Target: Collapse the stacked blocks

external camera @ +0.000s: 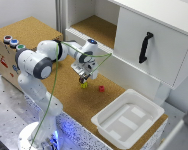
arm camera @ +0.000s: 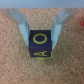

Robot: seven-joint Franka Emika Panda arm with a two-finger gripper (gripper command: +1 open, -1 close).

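The stacked blocks stand on the cork counter: a dark navy-blue cube (arm camera: pixel 39 38) with a yellow ring mark on top of a yellow-green cube (arm camera: pixel 44 54). In the exterior view the yellow-green cube (external camera: pixel 84 85) shows, just under my gripper (external camera: pixel 84 78). In the wrist view my gripper (arm camera: pixel 41 39) is open. Its fingers (arm camera: pixel 23 27) stand on either side of the dark cube, close to it, with narrow gaps. The stack is upright.
A tiny red block (external camera: pixel 101 88) lies on the cork toward the exterior view's right, and shows at the wrist view's edge (arm camera: pixel 81 20). A white bin (external camera: pixel 128 119) sits further right. A white cabinet (external camera: pixel 149 45) with a black handle stands behind.
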